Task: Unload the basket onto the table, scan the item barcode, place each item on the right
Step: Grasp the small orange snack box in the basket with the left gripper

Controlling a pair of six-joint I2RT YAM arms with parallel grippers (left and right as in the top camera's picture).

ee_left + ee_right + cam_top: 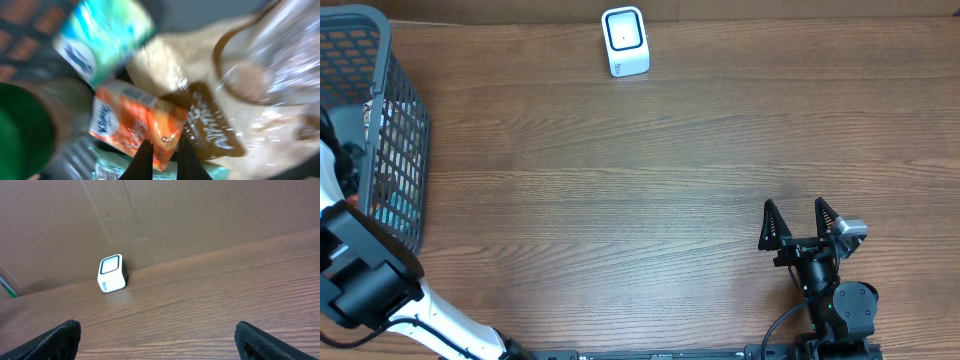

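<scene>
My left gripper (165, 139) is down inside the grey basket (395, 70), shut on the lower corner of an orange snack packet (132, 122). The left wrist view is blurred and shows no barcode on the packet. In the overhead view the left arm (360, 270) reaches into the basket and its fingers are hidden. The white scanner (625, 41) stands at the table's far edge and also shows in the right wrist view as a white scanner (112, 273). My right gripper (802, 222) rests open near the front right, nothing between its fingers (55, 342).
Around the orange packet lie a teal packet (102, 35), a dark brown pouch (212, 127), a clear bag with pale contents (260, 65) and something green (20, 130). A brown cardboard wall (200, 215) backs the wooden table (650, 190).
</scene>
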